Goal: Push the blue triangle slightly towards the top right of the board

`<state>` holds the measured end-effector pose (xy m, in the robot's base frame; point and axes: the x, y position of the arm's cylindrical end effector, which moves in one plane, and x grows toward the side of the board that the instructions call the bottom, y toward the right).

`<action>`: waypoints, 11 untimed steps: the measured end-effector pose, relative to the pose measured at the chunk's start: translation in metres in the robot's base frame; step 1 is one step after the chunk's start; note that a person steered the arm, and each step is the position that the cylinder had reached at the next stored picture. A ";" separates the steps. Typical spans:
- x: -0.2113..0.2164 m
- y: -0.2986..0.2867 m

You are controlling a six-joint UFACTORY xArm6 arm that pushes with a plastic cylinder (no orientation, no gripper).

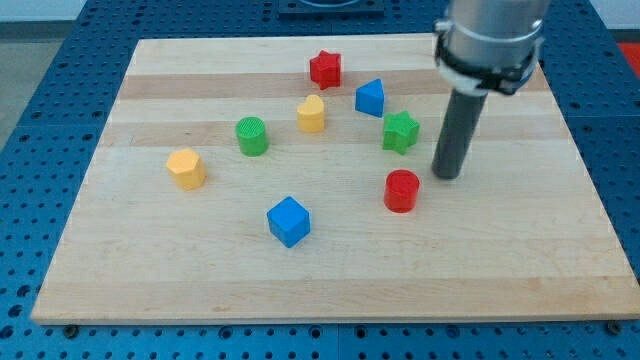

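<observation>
Resting on worktop (150, 270): my tip (447, 177), just right of the green star (400, 131), up-right of the red cylinder (401, 191).
Blue triangle (370, 98): near the top, between red star (325, 69) and green star.
Claw: none, only a rod.

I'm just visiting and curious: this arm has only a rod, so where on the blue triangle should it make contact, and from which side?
No fingers here, so it is a push, not a grip. My tip sits to the right of the red cylinder, well below-right of the blue triangle. Probably best to circle round and press the triangle's lower-left face, between it and the yellow block, driving up and right.
</observation>
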<state>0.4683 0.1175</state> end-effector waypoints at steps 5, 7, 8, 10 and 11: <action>-0.096 -0.090; -0.138 -0.105; -0.135 -0.079; -0.134 0.007; -0.134 0.029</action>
